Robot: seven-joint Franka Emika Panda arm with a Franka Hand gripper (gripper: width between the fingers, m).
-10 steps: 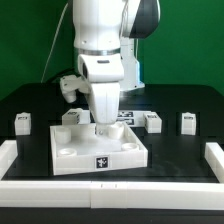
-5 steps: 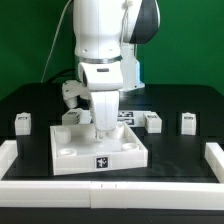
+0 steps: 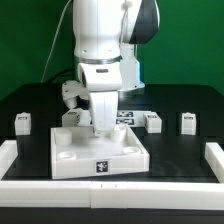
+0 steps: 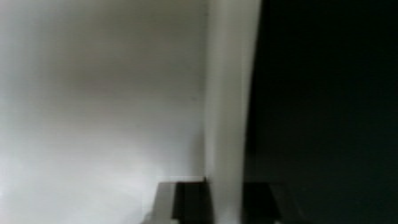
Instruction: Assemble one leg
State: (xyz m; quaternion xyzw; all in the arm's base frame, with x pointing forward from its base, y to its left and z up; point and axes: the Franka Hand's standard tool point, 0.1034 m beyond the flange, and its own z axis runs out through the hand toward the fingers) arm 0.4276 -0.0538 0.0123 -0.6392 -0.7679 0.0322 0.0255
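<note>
The large white square tray-like part lies at the middle of the table, with round corner sockets and a tag on its front wall. My gripper points straight down at its back part. In the wrist view the two dark fingers stand close together on a thin white wall of that part, and my gripper is shut on it. Several legs lie loose: one leg at the exterior view's left, one at the tray's back left corner, and two at the right.
The marker board lies flat behind the tray, partly hidden by my arm. A raised white border runs along the table's front and sides. A green wall stands behind.
My arm has come down a little over the tray's back part, then held still. The tray has shifted slightly toward the front; the loose legs have not visibly moved.
</note>
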